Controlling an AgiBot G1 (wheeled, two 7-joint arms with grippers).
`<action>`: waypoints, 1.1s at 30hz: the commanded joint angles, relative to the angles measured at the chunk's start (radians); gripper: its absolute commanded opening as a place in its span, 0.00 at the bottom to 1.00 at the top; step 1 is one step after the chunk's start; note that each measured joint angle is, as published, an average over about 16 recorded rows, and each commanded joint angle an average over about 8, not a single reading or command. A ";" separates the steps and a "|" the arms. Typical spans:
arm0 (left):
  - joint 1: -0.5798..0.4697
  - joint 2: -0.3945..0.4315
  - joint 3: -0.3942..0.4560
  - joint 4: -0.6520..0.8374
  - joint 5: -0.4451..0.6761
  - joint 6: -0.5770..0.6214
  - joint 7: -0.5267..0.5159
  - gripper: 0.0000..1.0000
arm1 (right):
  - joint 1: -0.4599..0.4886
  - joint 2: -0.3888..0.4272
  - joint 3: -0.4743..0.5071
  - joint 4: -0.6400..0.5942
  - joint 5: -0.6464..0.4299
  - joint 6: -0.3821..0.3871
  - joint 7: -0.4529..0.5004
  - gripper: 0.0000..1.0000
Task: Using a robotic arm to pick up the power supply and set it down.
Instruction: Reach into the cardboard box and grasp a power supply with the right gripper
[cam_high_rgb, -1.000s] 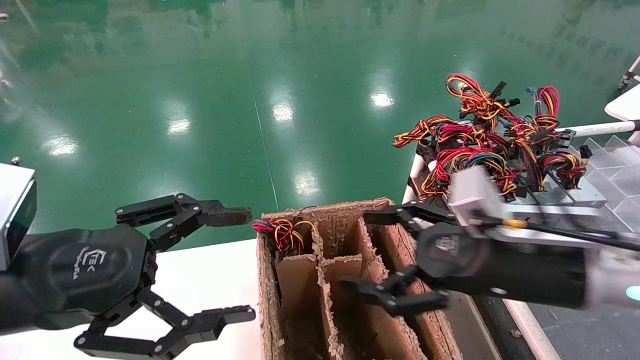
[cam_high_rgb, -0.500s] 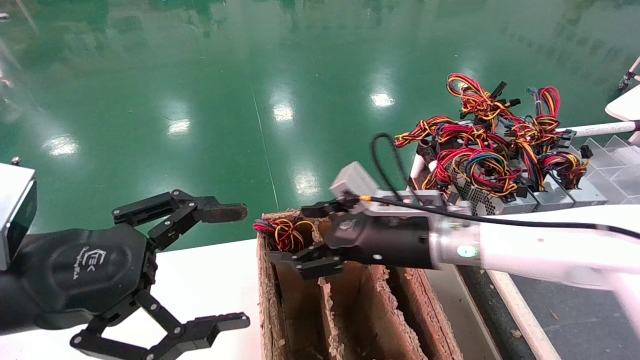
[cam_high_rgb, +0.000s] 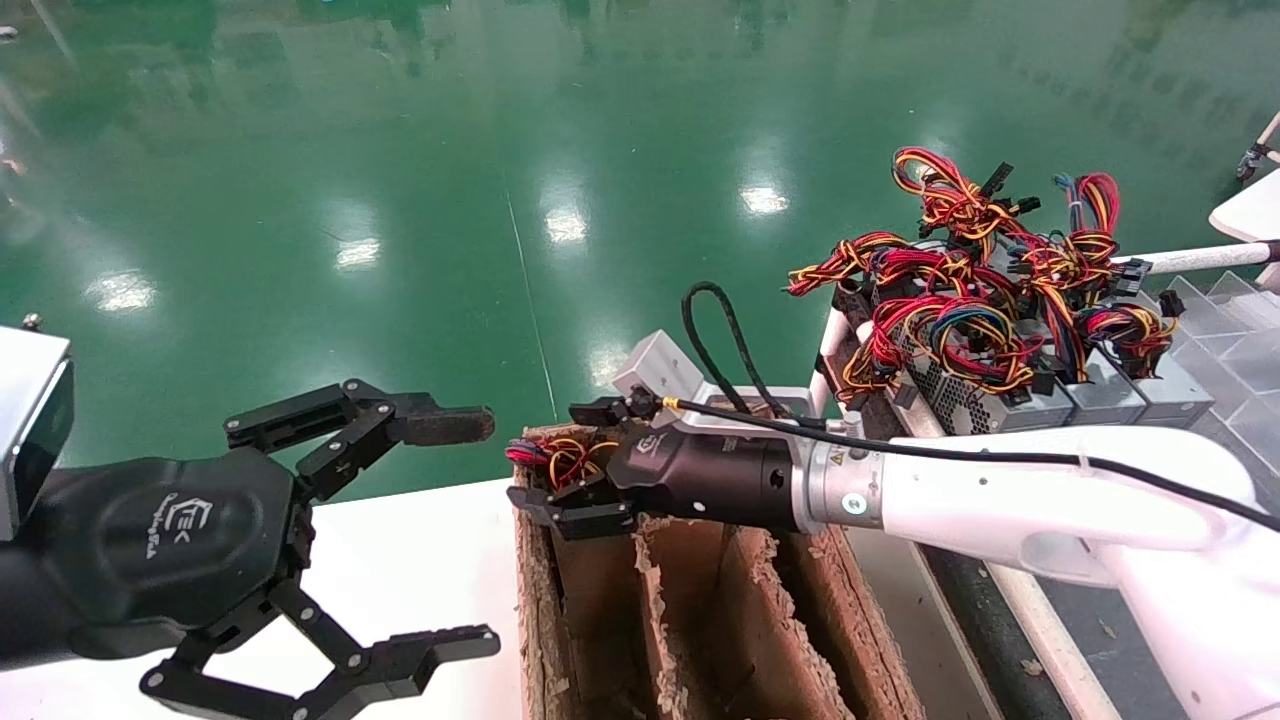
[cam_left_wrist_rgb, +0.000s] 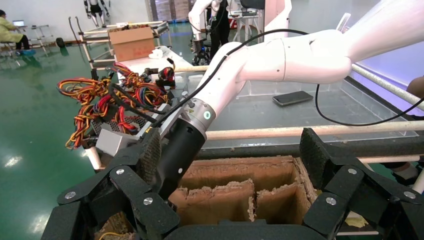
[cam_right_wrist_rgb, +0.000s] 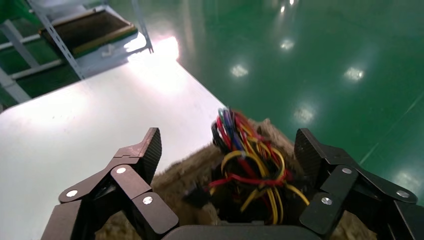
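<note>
Fingers of both grippers stand spread wide, gripping nothing. Glossy green floor (cam_high_rgb: 560, 150) fills the room beyond a white table (cam_high_rgb: 420, 570), whose far edge meets open floor. At that table's right edge stands a ragged cardboard divider box (cam_high_rgb: 700, 620). Its far-left cell holds the power supply (cam_high_rgb: 565, 462), only its wire bundle showing. Right gripper (cam_high_rgb: 575, 468) straddles those wires from above, pads (cam_right_wrist_rgb: 150, 147) apart from them. Left gripper (cam_high_rgb: 440, 530) hovers over the table, parked. Look-alike supplies (cam_high_rgb: 1000, 340) crowd a rack further right.
</note>
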 joint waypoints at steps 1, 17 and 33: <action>0.000 0.000 0.000 0.000 0.000 0.000 0.000 1.00 | -0.008 -0.004 0.003 0.000 0.003 0.009 -0.006 0.00; 0.000 -0.001 0.001 0.000 -0.001 -0.001 0.001 1.00 | -0.032 -0.032 0.004 -0.016 -0.010 0.066 -0.036 0.00; 0.000 -0.001 0.002 0.000 -0.002 -0.001 0.001 1.00 | -0.017 -0.059 0.011 -0.075 -0.005 0.078 -0.075 0.00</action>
